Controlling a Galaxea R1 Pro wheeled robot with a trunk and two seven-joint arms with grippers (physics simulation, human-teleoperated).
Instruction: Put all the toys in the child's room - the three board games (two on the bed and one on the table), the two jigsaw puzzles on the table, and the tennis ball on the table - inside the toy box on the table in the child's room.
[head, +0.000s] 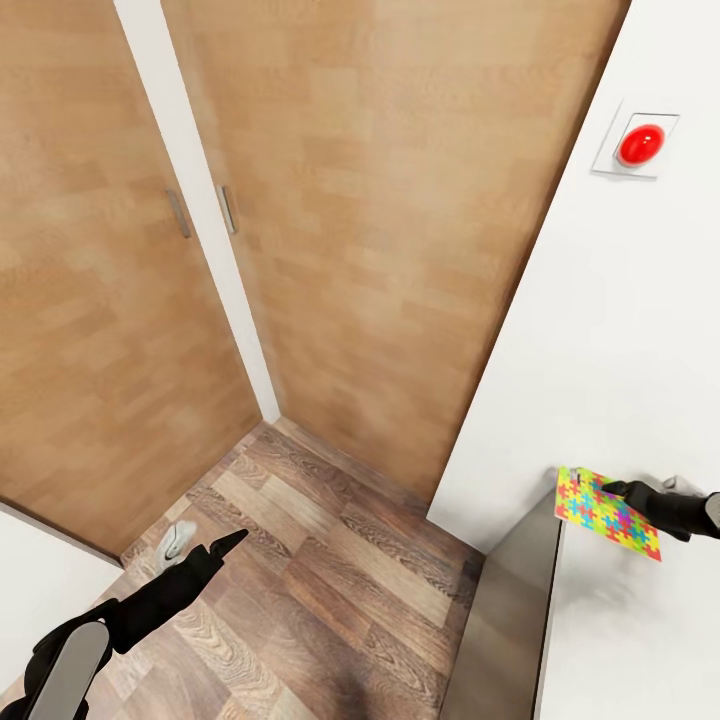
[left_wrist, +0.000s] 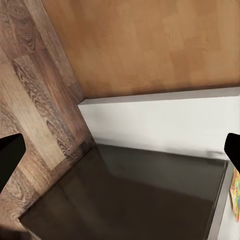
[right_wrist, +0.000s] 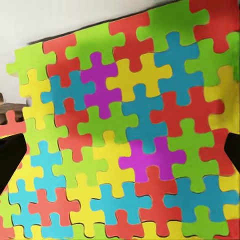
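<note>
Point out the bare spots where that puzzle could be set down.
The pale table top is bare below the multicoloured jigsaw puzzle held in the right gripper. The wood-plank floor lies open ahead of the left gripper. Nothing crowded.

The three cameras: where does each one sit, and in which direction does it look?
Head view: on the head, looking down at wardrobe doors and wood floor; both arms show.
Left wrist view: on the left arm, facing a dark cabinet top; dark fingers at the edges.
Right wrist view: close on the jigsaw puzzle.
Shared: the puzzle, also seen from the head.
</note>
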